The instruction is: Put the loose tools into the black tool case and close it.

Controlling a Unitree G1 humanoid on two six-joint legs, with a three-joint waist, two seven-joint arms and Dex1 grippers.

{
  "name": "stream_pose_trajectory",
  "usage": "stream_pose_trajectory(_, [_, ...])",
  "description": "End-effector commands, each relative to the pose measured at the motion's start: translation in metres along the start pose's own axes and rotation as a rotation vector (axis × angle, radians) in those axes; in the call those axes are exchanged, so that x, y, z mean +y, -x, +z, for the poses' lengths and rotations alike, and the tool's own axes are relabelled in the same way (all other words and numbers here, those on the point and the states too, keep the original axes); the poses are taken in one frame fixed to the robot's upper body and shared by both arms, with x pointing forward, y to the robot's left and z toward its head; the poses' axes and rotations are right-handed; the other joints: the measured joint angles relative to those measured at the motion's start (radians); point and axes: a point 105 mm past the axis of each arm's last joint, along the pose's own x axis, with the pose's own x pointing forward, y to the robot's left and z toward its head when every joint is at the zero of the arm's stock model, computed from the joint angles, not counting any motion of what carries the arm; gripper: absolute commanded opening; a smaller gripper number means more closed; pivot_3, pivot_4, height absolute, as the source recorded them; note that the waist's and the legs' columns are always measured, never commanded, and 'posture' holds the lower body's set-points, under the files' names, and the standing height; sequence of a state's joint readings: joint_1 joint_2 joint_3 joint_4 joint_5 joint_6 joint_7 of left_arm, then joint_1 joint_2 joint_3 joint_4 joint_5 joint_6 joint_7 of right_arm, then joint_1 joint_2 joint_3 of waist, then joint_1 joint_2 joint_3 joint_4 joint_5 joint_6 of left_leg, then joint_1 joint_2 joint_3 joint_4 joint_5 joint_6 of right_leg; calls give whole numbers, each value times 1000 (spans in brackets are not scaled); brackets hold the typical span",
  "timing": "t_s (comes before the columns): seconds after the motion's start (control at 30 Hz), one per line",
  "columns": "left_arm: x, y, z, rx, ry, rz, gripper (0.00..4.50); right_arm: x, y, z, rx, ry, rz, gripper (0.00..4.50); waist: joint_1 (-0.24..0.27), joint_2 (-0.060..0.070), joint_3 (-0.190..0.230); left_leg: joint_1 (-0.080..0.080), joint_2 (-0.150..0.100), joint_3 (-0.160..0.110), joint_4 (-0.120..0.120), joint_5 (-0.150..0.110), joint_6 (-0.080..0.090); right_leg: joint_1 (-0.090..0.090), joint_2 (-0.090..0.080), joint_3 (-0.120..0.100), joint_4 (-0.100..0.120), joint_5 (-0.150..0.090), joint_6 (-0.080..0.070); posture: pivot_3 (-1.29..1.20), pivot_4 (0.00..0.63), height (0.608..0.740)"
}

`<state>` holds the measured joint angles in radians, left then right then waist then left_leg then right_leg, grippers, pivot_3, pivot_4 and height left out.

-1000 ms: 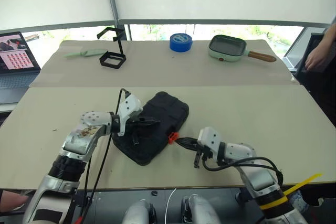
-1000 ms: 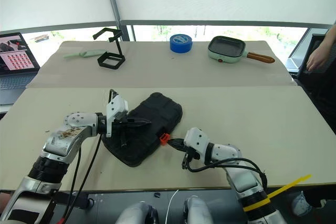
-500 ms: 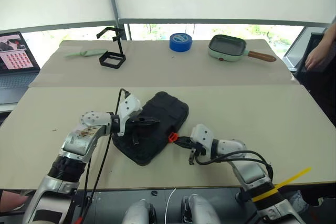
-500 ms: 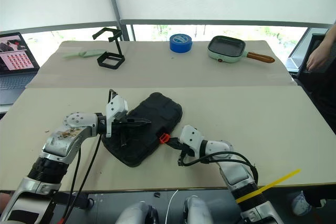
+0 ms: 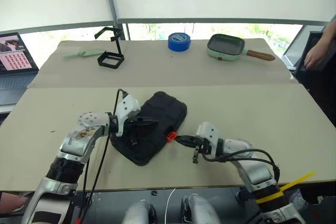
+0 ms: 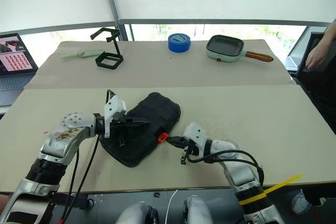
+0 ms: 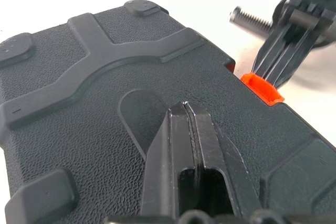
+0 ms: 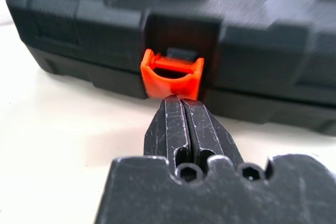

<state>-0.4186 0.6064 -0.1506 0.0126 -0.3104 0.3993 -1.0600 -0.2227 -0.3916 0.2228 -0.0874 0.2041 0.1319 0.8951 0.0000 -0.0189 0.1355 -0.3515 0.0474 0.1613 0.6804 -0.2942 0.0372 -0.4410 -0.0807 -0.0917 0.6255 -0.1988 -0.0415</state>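
Latching the case — lid down, clasp not yet home

Our left gripper, fingers together, presses the flat black plastic tool case near the desk's front edge; our right gripper, also pinched empty, has crept back to the small orange latch — no loose tools remain, blue tape roll far behind.

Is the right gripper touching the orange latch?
Touching. Right wrist view: right gripper, shut, has its tips butted against the orange latch on the black tool case.
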Motion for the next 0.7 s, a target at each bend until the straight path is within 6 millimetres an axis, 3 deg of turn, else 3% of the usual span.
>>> stream_pose_trajectory(0.03, [-13,-3,-54,158,150,-12,11,2,-7,29,-98,46,31,0,0,1,-1,0,0,0,0,0,0,0,1,0,0,0,0,0,150,740])
stream_pose_trajectory(0.43, [-13,-2,-58,163,160,-5,11,3,-13,21,-58,21,50,0,1,4,-2,0,0,-1,-1,0,-1,0,2,0,-2,0,-1,0,150,740])
stream_pose_trajectory(0.57, [-11,-1,-56,156,157,12,11,-11,3,35,-127,22,-36,0,2,4,-2,0,0,-1,-1,0,-1,0,2,0,-2,-1,-1,0,150,740])
stream_pose_trajectory(0.7, [-13,3,-59,166,160,10,11,-6,26,27,-99,-14,-34,0,4,4,-3,0,0,-1,-3,0,-1,0,2,0,-3,-1,-1,0,150,740])
